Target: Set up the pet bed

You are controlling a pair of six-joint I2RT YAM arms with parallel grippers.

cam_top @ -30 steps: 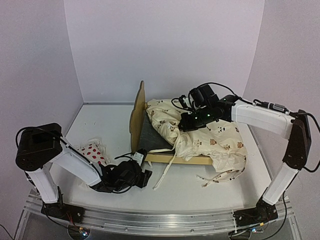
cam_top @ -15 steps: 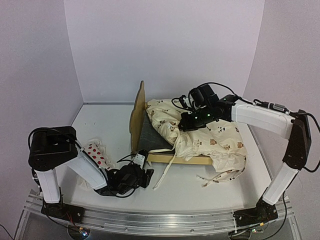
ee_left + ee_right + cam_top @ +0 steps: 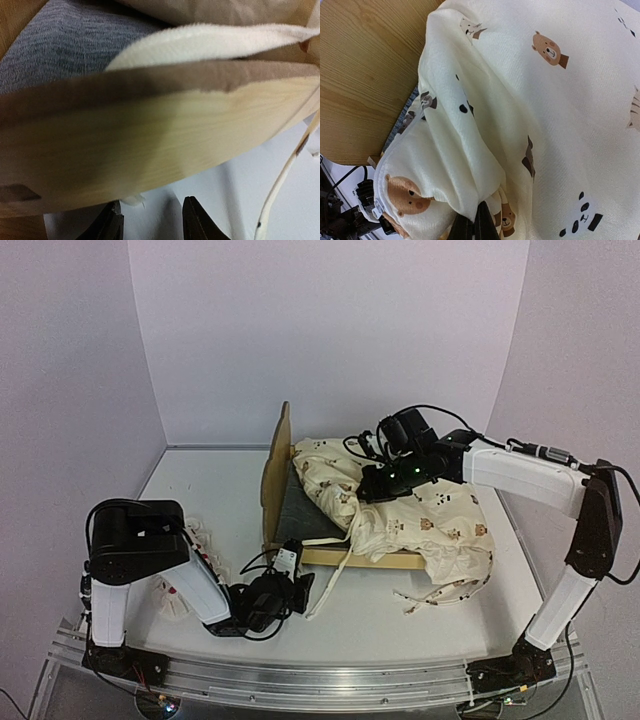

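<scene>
ok, left pincer (image 3: 150,220) jaws apart, holding nothing, low by the desk (image 3: 235,200); pet bed (image 3: 150,135) rail just ahead of it. right pincer (image 3: 472,225) clamped on quilt (image 3: 560,125) draped over bed.

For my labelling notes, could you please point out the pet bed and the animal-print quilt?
pet bed (image 3: 273,475): top external view, on the wooden headboard.
animal-print quilt (image 3: 580,110): right wrist view, on the flat printed cloth.
</scene>
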